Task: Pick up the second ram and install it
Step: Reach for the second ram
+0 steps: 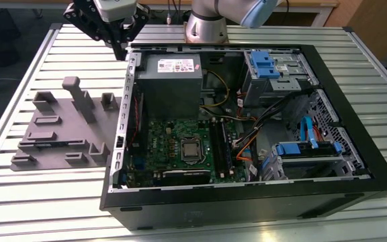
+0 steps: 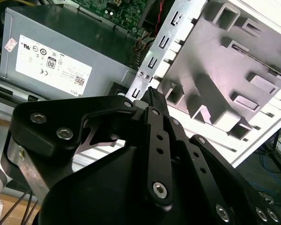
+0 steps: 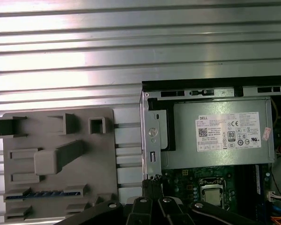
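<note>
The claw (image 1: 121, 52) hangs closed and empty above the computer case (image 1: 247, 204) corner; 1 blue ram (image 3: 42, 193) lies in the grey tray (image 3: 103, 159).

We show a silver-grey arm (image 1: 205, 22) w/ pale-blue joint cap (image 1: 257, 12), white wrist block (image 1: 116, 7) & black link-bar gripper (image 2: 152, 96) w/ silver hex screws (image 2: 160, 189).

Exterior view high over case (image 1: 247, 201); both wrist views close above power supply (image 3: 187, 145) (image 2: 51, 47)
</note>
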Controlling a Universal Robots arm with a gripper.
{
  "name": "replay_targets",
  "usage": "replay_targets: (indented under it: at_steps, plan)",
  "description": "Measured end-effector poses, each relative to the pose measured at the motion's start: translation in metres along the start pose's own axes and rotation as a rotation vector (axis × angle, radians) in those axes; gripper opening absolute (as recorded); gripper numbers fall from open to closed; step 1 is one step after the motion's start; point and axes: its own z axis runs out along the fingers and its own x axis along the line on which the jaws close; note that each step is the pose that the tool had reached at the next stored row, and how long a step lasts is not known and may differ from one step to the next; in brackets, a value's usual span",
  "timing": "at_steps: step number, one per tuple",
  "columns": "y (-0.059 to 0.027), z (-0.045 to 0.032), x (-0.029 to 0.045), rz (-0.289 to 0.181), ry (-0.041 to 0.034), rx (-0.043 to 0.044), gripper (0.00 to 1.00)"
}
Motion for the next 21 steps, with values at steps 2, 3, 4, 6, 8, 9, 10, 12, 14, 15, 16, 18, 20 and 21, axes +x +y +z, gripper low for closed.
replay_targets:
  at_steps: [2,3,4,6,8,9,10,12,14,15,16,18,20,21]
  plan:
    - [-0.0001,0.0001,0.0007,0.000,0.0000,0.0000,0.11]
    - [-0.0001,0.0001,0.0011,0.000,0.0000,0.0000,0.11]
    - [-0.0001,0.0001,0.0015,0.000,0.0000,0.0000,0.11]
    - [-0.0002,0.0001,0.0023,0.000,0.0000,0.0000,0.11]
    - [-0.0002,0.0002,0.0031,0.000,0.0000,-0.0001,0.11]
    - [-0.0003,0.0002,0.0035,0.000,0.0000,0.0000,0.11]
    - [-0.0003,0.0003,0.0039,0.000,0.0000,0.0000,0.11]
    - [-0.0004,0.0003,0.0047,0.000,0.0000,0.0000,0.11]
    - [-0.0004,0.0004,0.0054,0.000,0.0000,0.0000,0.11]
    - [-0.0005,0.0004,0.0058,0.000,0.0000,0.0000,0.11]
    - [-0.0005,0.0004,0.0063,0.000,0.0000,0.0000,0.11]
    - [-0.0006,0.0004,0.0073,0.000,0.0000,0.0000,0.11]
    - [-0.0007,0.0005,0.0085,0.000,0.0000,0.0000,0.11]
    - [-0.0007,0.0005,0.0091,0.000,0.0000,0.0000,0.11]
